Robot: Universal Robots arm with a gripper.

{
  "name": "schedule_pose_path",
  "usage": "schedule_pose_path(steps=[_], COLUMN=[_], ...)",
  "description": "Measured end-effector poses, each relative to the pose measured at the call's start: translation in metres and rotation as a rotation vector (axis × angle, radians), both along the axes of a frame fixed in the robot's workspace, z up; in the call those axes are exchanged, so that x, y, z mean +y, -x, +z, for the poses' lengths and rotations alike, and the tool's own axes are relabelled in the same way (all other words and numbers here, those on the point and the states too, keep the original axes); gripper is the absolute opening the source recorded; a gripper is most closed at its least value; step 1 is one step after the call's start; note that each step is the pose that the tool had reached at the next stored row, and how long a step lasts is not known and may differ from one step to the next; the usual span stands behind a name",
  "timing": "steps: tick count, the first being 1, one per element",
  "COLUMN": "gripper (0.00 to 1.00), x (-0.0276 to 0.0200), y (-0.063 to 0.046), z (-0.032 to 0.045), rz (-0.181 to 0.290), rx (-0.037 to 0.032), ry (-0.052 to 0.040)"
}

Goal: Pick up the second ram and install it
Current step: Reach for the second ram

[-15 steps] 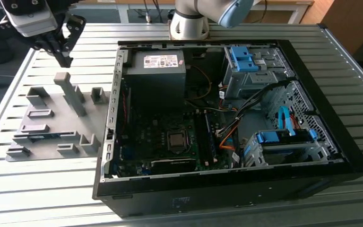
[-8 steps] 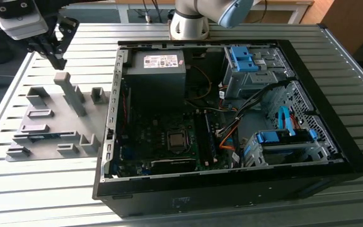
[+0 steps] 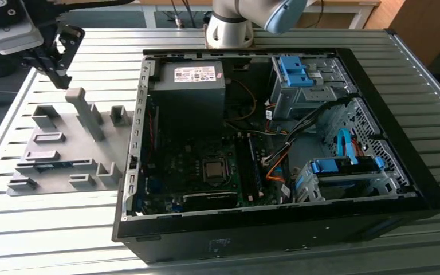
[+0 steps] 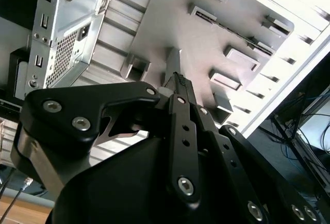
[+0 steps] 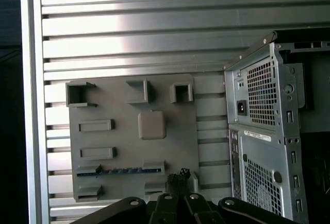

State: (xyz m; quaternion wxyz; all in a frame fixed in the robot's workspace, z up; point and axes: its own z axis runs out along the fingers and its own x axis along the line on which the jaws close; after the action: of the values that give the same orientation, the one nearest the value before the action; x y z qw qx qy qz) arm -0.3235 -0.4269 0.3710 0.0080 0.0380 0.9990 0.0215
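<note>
**Exterior and both wrist views.** The pincer [image 3: 59, 77] hangs above the far end of the grey holder plate [image 3: 67, 137], near a tall grey post [image 3: 84, 112]. In both wrist views the pincer [image 4: 178, 80] [image 5: 179, 176] is clenched, its tips together with nothing between them.

The second ram [image 5: 118, 171] stands on its long edge on the plate [image 5: 175, 131], its ends lodged in two low grey holder blocks. It shows as a thin blue strip with a row of dark chips. In the exterior view the second ram [image 3: 54, 166] sits in the nearer half of the plate, well apart from the pincer.

The plate rests on the slatted metal desk [image 3: 67, 240], between the desk's edge on the exterior view's left and the open computer case [image 3: 281, 229]. A bare strip of slats separates the plate from the case wall.

*Labels:* a white label with a red mark [image 3: 193, 73] lies on the power supply inside the case. A narrow white label [image 5: 256, 135] crosses the case's rear panel below the power socket. The print on both is too small to make out.
</note>
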Motion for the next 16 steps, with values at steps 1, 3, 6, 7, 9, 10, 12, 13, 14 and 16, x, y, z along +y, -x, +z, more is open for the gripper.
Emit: schedule_pose_path(steps=[1, 3, 6, 7, 9, 10, 12, 13, 14, 16], gripper=[0.11, 0.11, 0.11, 0.11, 0.11, 0.11, 0.11, 0.11, 0.11, 0.11], x=[-0.0011, -0.0031, -0.0047, -0.0049, -0.0053, -0.0055, -0.0061, -0.0064, -0.0066, -0.0069], y=[0.001, 0.004, 0.01, 0.012, 0.017, 0.019, 0.023, 0.025, 0.028, 0.032], z=[-0.0003, -0.001, -0.0018, -0.002, -0.0025, -0.0027, -0.0032, -0.0034, -0.0036, -0.0038], rz=[0.0, 0.0, 0.0, 0.0, 0.0, 0.0, 0.0, 0.0, 0.0, 0.0], rx=[0.0001, 0.0001, 0.0006, 0.0008, 0.001, 0.0011, 0.0014, 0.0015, 0.0016, 0.002], ry=[0.0, -0.0001, 0.0, 0.0, 0.0, -0.0001, 0.0, 0.0, 0.0, 0.0001])
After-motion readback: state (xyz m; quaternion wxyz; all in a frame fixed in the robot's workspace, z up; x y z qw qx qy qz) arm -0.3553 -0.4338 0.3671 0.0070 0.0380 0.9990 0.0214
